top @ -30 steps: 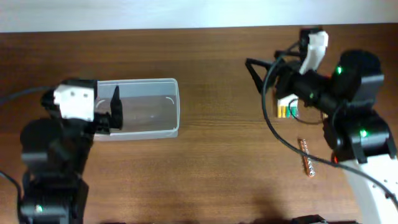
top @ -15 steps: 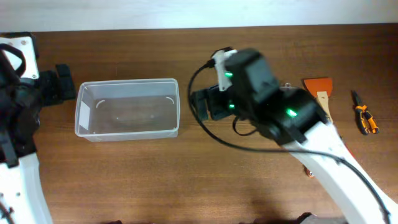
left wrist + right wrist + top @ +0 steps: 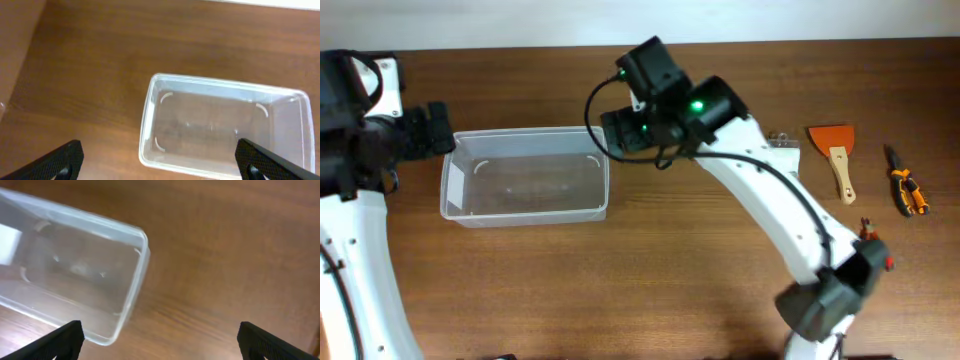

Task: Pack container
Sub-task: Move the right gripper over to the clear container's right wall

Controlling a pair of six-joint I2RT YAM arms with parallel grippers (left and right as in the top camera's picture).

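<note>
While the left claw (image 3: 157,152) hangs with its jaws spread wide and grips nothing, the container (image 3: 210,125) sits upright on the table (image 3: 90,60) straight ahead of it, reaching from between the 2 jaw tips to well past the right one in the left wrist view. Seen from overhead, this claw is just off the container's left short end, near the back corner; contact cannot be told. Right claw (image 3: 157,332) is also spread wide, nothing held. In the right wrist view, 1 rounded corner and short end of the container lie ahead and to the left of the claw, with bare wood straight ahead and to its right. From overhead, the right claw hangs just beside the container's back right corner, near the rim; touching or apart cannot be told. Well away from the right claw, at the table's right side, lie an orange scraper (image 3: 831,136) with a pale handle and pliers (image 3: 903,190) with orange grips, apart from each other.
</note>
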